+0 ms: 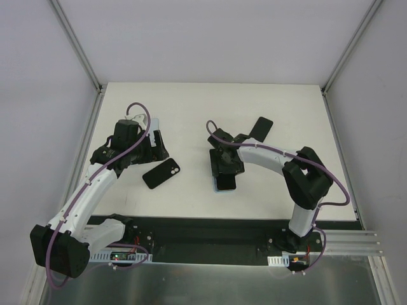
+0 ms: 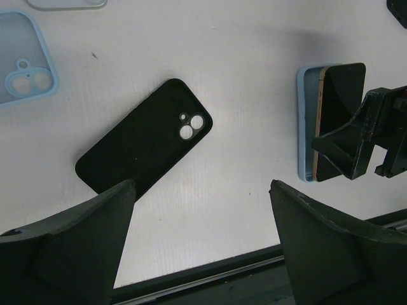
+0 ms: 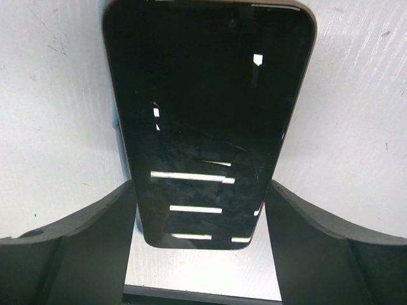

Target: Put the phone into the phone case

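The phone (image 3: pixel 203 114), black screen up, sits between my right gripper's (image 3: pixel 200 190) fingers, which press on its two long sides. In the left wrist view the phone (image 2: pixel 340 114) lies tilted in a light blue phone case (image 2: pixel 306 121), one long edge raised above the case wall, with the right gripper (image 2: pixel 356 143) on it. From above, the right gripper (image 1: pixel 227 166) covers most of the phone, and the blue case (image 1: pixel 226 189) peeks out below. My left gripper (image 2: pixel 202 187) hangs open and empty over the table, beside a black case (image 2: pixel 143 143).
The black case (image 1: pixel 161 173) with its camera cutouts lies left of centre. Another light blue case (image 2: pixel 22 70) and a pale one (image 2: pixel 67 3) lie beyond it. A flat black slab (image 1: pixel 261 129) rests behind the right gripper. The table's near edge (image 2: pixel 210 270) is close.
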Tool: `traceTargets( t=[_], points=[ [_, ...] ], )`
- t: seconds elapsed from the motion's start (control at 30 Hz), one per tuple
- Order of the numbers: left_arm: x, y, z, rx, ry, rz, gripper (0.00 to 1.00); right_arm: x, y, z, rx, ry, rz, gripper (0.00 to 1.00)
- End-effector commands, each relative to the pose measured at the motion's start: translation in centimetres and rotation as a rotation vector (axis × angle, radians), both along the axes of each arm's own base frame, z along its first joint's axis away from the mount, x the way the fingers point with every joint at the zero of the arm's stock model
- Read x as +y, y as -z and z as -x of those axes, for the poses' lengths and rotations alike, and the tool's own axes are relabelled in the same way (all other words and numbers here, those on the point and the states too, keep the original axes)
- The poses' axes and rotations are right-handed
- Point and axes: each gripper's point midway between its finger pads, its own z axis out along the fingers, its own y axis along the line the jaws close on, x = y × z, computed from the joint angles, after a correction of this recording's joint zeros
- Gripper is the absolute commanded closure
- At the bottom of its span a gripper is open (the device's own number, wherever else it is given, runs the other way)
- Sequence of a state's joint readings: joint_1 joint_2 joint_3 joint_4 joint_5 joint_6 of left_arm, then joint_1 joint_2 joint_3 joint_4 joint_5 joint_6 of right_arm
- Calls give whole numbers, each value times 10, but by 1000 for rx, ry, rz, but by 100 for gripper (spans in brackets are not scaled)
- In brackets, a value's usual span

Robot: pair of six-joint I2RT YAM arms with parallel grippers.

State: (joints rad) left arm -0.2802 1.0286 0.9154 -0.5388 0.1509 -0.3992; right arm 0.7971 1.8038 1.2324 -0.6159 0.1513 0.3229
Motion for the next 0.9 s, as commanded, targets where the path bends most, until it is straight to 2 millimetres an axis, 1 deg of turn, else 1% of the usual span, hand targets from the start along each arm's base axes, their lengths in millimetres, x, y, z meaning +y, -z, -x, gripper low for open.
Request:
traceTargets(
  t=[0.0,0.1,0.13,0.2,0.3,0.47,0.57,0.7,0.87],
  points=[
    [5,7,4,6,5,-28,14,7,-13,-7,-36,18,-3,48],
    [5,4,3,-2,5,-28,14,8,-14,-6,-36,16,-6,45],
    [5,5,4,0,7,-26,14,9,-15,-6,-36,18,-6,40],
    [4,4,3,-1,6,-25,14,9,-15,-5,-35,19,-5,35],
    [3,5,4,5,9,-21,14,9,-16,-4,-35,19,-2,29],
    [2,6,5,13,13,-13,14,9,-19,-5,-43,24,-8,24],
    [2,4,5,7,13,-9,14,9,-18,-4,-39,20,-7,23],
    [1,2,4,4,11,-5,14,10,-17,-4,-36,15,-8,17],
    [0,4,5,13,10,0,14,13,-18,-6,-37,11,-22,16]
  ],
)
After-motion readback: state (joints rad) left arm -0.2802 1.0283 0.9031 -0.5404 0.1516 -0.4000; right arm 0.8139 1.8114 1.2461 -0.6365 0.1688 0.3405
